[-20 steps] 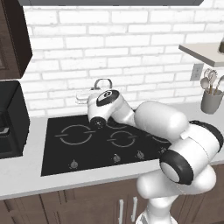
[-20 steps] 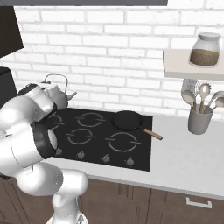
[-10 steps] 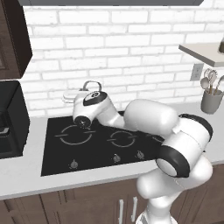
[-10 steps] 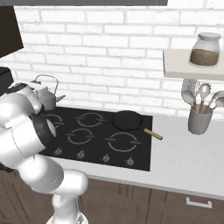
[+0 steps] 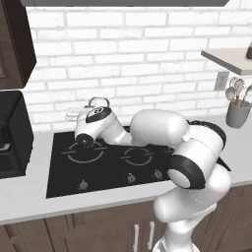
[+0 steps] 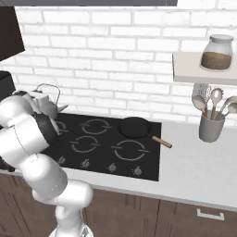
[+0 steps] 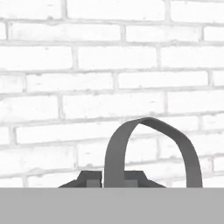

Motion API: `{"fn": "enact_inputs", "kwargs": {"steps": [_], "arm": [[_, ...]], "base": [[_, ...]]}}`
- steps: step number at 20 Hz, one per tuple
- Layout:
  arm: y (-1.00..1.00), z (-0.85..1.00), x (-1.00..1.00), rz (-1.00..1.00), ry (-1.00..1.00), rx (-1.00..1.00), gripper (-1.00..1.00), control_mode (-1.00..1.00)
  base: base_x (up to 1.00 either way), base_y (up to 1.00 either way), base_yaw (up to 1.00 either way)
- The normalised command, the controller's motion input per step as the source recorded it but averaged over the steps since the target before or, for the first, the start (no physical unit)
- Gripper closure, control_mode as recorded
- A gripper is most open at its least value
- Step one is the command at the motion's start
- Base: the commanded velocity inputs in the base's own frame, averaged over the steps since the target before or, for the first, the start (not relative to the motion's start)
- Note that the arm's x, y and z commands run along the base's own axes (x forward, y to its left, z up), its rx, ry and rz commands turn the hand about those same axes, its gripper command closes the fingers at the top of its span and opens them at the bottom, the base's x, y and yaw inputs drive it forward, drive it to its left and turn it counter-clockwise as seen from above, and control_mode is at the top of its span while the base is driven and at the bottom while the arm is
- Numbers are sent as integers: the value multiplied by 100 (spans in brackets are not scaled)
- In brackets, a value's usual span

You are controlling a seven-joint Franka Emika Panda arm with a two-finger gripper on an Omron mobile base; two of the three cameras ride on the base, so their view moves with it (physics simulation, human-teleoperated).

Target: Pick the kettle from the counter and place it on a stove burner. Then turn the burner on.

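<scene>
- End effector (image 7: 113,178): fingertips sit either side of one leg of the kettle (image 6: 46,105) handle, pinching it, judged from the hand view; a grip on the thin loop suits a hanging carry.
- Kettle hangs directly below the end effector, over the rear left edge of the stove (image 5: 113,170).
- Stove burner (image 6: 131,150) lies just below and in front of it; pan (image 6: 135,127) occupies the rear ring, so that ring is unavailable.

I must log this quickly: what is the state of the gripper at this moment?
Gripper: shut on the thin grey arched loop handle of the small squat whitish-grey kettle.
</scene>
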Motion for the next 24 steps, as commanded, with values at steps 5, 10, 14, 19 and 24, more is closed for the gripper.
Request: {"fn": "enact_inputs", "kwargs": {"steps": [5,10,14,19,24], "arm": [[16,-56,40,0,4,0,100,-100],[38,-53,27,0,11,0,100,-100],[34,-48,29,0,5,0,100,-100],[22,-45,45,0,0,0,100,-100],[10,-36,54,0,0,0,100,-100]], "base": [[0,0,0],[0,0,0],[0,0,0],[0,0,0],[0,0,0]]}}
